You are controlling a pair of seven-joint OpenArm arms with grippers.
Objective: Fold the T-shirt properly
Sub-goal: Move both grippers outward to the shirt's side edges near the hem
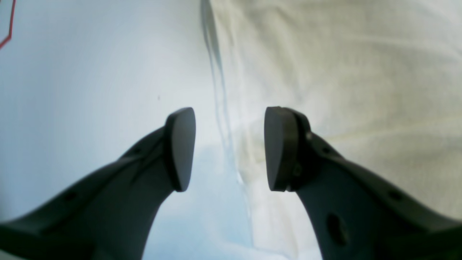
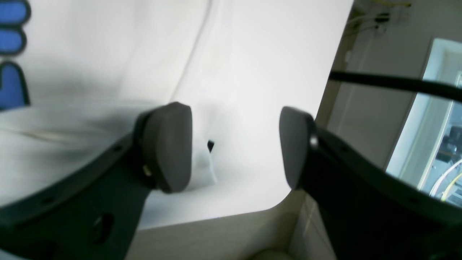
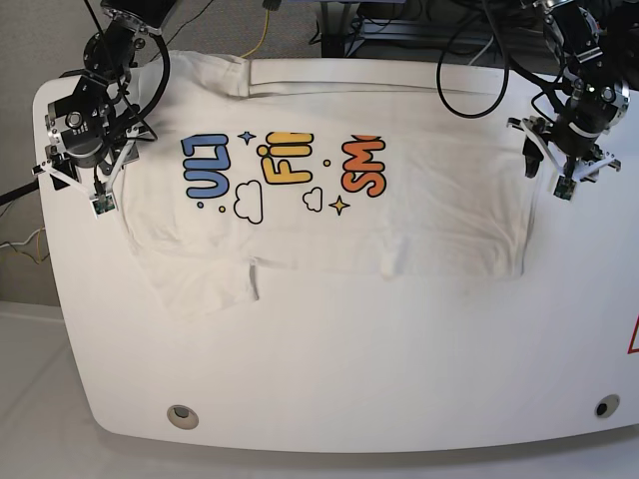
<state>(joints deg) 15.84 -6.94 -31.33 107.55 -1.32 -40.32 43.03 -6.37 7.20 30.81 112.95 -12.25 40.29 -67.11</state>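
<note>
**Shirt half-folded on desk, both end effectors open at its side edges**

We see the T-shirt [image 3: 329,200] lying flat on the white desk [image 3: 399,349], spread across the far half. It looks partly folded: the print is cut off along a fold line, so only "UL", "FI" and "SM" show in blue, yellow and orange, w/ clouds and stars below. One sleeve sticks out toward the near edge on the base view's left; a folded band of cloth runs along the far edge.

Left end effector [image 1: 229,150] sits at the shirt's side edge on the base view's right. Its wrist cam shows the two dark fingers [image 1: 180,148] spread apart, nothing between them, the cloth edge running up through the gap, bare desk on one side and shirt on the other.

Right end effector [image 2: 234,148] is at the opposite side edge. Fingers also wide apart, empty; one pad is over the cloth, the other over bare desk near the desk's rounded corner. Blue letters show at that view's far left. We can't tell whether either one touches the cloth.

A red mark [image 3: 633,336] shows at the desk's edge, and 2 round holes [image 3: 181,414] near the front.
</note>
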